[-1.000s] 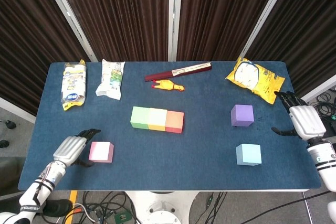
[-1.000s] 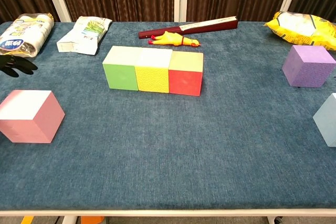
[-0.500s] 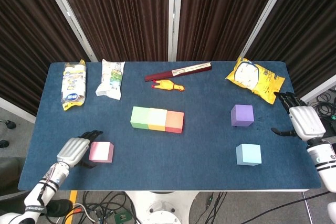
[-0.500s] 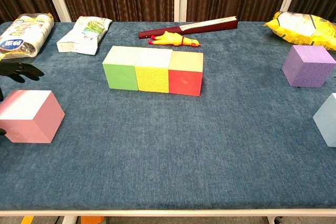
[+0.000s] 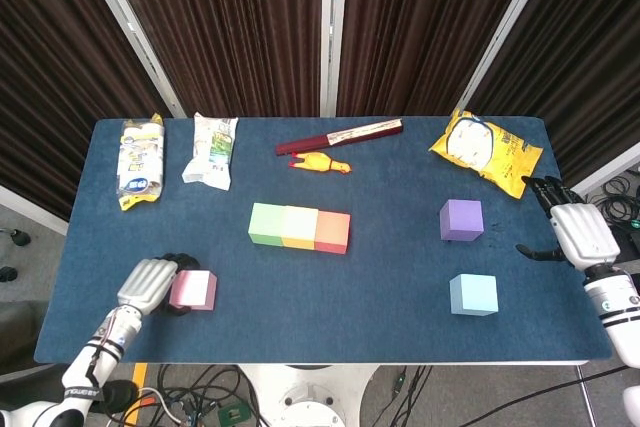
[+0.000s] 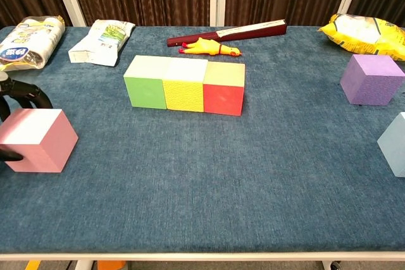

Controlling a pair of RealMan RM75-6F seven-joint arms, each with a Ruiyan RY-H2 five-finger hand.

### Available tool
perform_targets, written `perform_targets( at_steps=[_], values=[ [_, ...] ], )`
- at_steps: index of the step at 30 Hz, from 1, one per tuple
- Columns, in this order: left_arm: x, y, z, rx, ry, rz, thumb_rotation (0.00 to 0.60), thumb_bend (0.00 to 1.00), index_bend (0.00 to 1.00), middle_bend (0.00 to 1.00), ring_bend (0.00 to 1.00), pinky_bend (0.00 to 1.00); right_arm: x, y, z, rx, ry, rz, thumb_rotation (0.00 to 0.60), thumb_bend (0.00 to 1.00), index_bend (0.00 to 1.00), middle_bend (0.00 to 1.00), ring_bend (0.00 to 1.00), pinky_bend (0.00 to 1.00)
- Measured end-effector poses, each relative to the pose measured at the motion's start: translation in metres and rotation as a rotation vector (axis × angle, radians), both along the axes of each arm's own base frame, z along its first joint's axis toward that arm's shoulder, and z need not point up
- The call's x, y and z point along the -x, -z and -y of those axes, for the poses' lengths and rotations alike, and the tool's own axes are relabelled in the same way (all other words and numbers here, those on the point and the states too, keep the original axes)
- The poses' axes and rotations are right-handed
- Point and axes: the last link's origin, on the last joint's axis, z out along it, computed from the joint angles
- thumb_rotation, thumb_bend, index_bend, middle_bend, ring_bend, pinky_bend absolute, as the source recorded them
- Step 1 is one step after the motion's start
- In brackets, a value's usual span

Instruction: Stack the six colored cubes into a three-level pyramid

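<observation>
Green (image 5: 267,224), yellow (image 5: 299,227) and red (image 5: 332,232) cubes stand touching in a row at mid table; the chest view shows the same green (image 6: 147,82), yellow (image 6: 185,85) and red (image 6: 224,89) row. A purple cube (image 5: 461,220) and a light blue cube (image 5: 473,294) sit apart on the right. The pink cube (image 5: 193,289) rests on the table near the front left. My left hand (image 5: 150,285) grips it from the left, fingers (image 6: 22,92) curled over its far side and thumb at its near side. My right hand (image 5: 575,232) hovers open at the table's right edge.
Along the back lie two snack packs (image 5: 140,159) (image 5: 212,150), a dark red folded fan (image 5: 340,136), a yellow rubber chicken (image 5: 320,162) and a yellow chip bag (image 5: 485,150). The blue table cloth (image 5: 330,307) ends close in front of the pink and light blue cubes.
My left hand has moved right to the pink cube and its fingers have curled around it. The cube has not shifted. The right hand has stayed in place.
</observation>
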Motion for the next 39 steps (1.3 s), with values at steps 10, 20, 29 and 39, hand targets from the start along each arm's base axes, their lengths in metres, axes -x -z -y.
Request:
perform_targets(
  at_steps=[10, 20, 29, 39],
  values=[
    [-0.012, -0.017, -0.016, -0.023, 0.062, 0.022, 0.6, 0.25, 0.43, 0.44, 0.4, 0.6, -0.004, -0.004, 0.0, 0.012, -0.012, 0.001, 0.6, 0.07, 0.0, 0.09, 0.05, 0.19],
    [-0.074, -0.045, -0.075, -0.051, 0.199, 0.106, 0.6, 0.24, 0.43, 0.44, 0.4, 0.6, -0.009, -0.012, -0.005, 0.035, -0.017, -0.003, 0.6, 0.07, 0.0, 0.09, 0.05, 0.19],
    [-0.143, -0.036, -0.117, 0.043, 0.298, 0.109, 0.6, 0.24, 0.43, 0.43, 0.4, 0.58, -0.011, -0.02, -0.011, 0.055, -0.016, -0.008, 0.6, 0.07, 0.0, 0.09, 0.05, 0.19],
    [-0.174, -0.012, -0.144, 0.028, 0.294, 0.055, 0.6, 0.24, 0.42, 0.43, 0.4, 0.58, -0.008, -0.024, -0.014, 0.066, -0.004, -0.008, 0.6, 0.07, 0.0, 0.09, 0.05, 0.19]
  ],
)
